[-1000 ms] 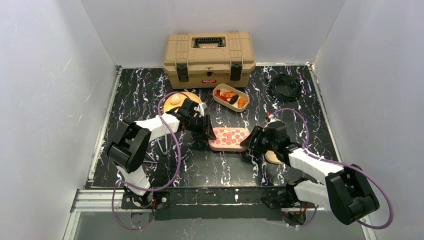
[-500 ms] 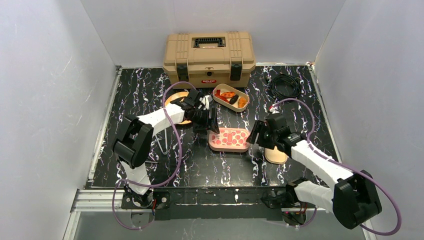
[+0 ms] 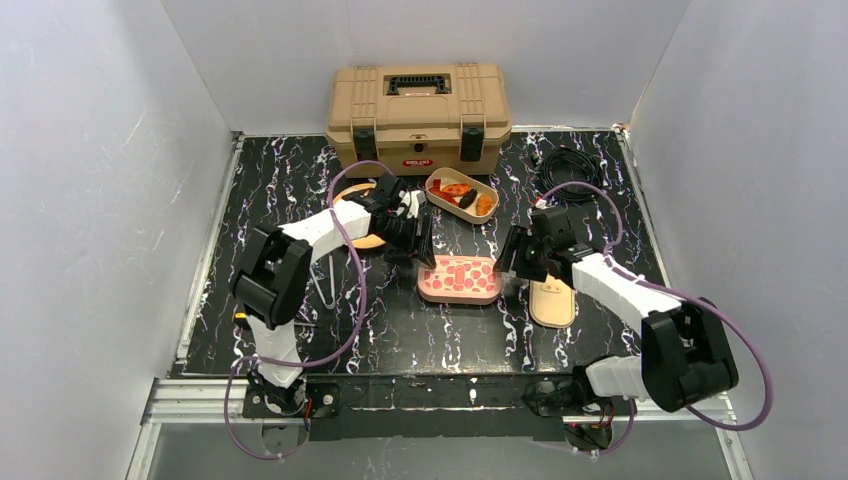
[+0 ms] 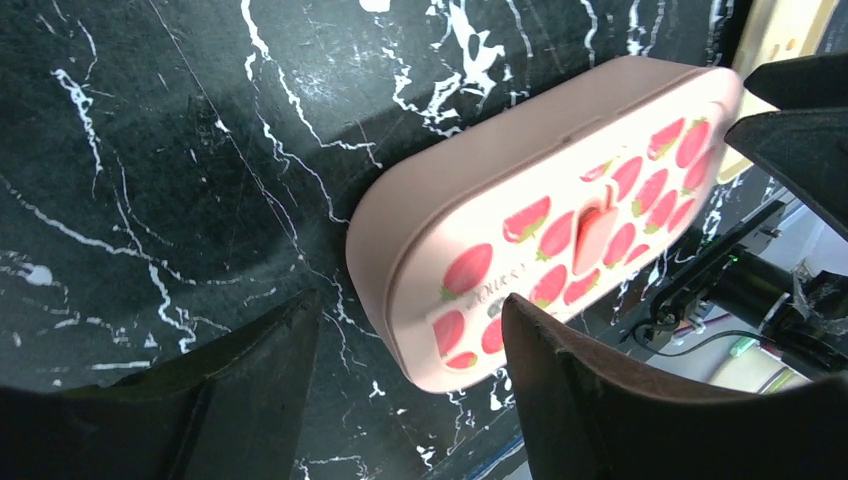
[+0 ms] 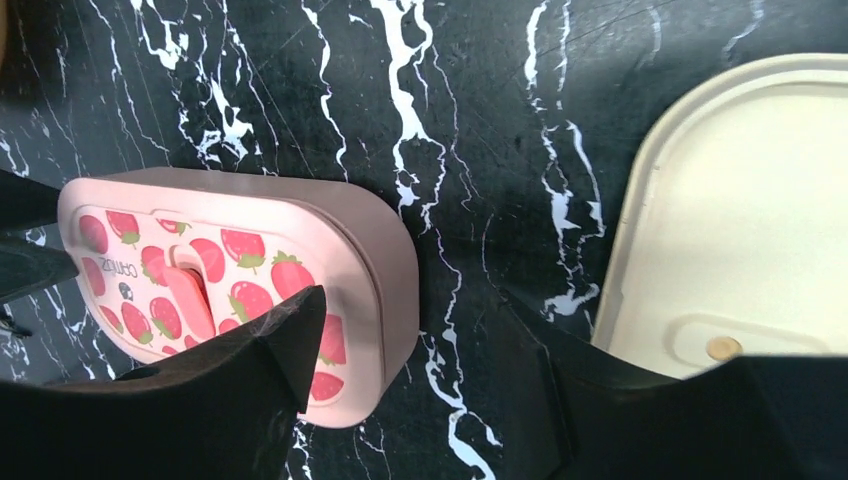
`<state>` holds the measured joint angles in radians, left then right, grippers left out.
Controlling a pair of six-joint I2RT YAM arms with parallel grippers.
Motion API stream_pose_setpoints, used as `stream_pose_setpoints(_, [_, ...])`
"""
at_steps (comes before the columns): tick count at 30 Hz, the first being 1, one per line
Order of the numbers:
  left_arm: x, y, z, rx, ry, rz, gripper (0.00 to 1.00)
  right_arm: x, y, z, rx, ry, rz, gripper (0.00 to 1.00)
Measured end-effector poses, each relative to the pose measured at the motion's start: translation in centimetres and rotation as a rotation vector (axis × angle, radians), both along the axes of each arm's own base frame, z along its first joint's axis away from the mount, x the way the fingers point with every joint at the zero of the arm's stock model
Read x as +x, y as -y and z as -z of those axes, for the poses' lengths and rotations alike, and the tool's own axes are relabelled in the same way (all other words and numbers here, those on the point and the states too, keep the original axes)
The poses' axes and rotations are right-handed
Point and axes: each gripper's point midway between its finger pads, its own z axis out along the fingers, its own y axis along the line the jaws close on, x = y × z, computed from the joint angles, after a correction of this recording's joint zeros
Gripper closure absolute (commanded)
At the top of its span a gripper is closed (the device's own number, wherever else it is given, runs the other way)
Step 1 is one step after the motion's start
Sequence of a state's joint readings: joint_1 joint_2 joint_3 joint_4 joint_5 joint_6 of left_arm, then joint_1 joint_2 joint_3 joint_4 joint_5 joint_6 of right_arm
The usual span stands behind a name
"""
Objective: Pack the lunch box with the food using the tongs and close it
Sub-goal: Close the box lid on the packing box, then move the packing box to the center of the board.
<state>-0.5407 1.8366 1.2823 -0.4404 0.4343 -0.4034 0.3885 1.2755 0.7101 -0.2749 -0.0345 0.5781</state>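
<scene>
Left pincer, apart and empty, is hovering at the pink box's ten o'clock; right pincer likewise at three.

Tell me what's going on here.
Both arms flank the pink box, which stands on the table with its lid on. The left gripper and right gripper stand open at its ends, holding nothing. A tan container sits open by the toolbox with food inside; a cream lid lies on the right.

The right end effector hides part of the pink lunch box.
</scene>
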Motion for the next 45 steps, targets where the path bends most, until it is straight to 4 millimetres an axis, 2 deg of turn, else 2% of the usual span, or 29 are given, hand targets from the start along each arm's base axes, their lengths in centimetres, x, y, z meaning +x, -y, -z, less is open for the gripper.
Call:
stream_pose_setpoints(4, [-0.4,0.3,2.0,0.005,-0.059,0.007,0.48,0.0,-1.2,1.5,0.056,-0.022,-0.028,0.4])
stream_pose_setpoints(7, [-0.6,0.7,2.0,-0.026,-0.083,0.015,0.54,0.0,-2.0,1.7,0.114,-0.001,-0.038,0.45])
stream_pose_setpoints(11, [-0.6,0.8,2.0,-0.032,-0.094,0.018,0.56,-0.3,-2.6,1.9,0.186,0.031,-0.04,0.52])
stream_pose_setpoints(18, [-0.5,0.7,2.2,-0.04,-0.141,0.018,0.57,-0.5,-2.4,2.4,0.233,0.091,-0.01,0.61])
stream_pose_setpoints(23, [-0.5,0.7,2.1,-0.035,-0.145,0.028,0.56,-0.7,-2.4,2.5,0.25,0.115,0.012,0.64])
stream_pose_setpoints(29, [-0.6,0.5,2.1,-0.011,-0.132,0.047,0.45,-1.5,-2.5,1.9,0.262,0.139,0.047,0.64])
stream_pose_setpoints(32, [-0.5,0.0,2.1,0.027,-0.102,0.057,0.32,-2.7,-2.7,1.7,0.271,0.125,0.062,0.63])
stream_pose_setpoints(37, [0.4,-2.3,1.3,0.137,0.026,0.052,0.11,-4.2,-3.3,1.6,0.286,0.082,0.067,0.62])
stream_pose_setpoints(40, [0.8,-4.2,-0.7,0.179,0.128,0.029,0.06,-4.3,-3.8,1.6,0.289,0.063,0.073,0.62])
stream_pose_setpoints(45, [2.7,-6.6,-6.3,0.144,0.324,-0.06,0.02,-4.1,-6.3,1.4,0.3,0.038,0.036,0.61])
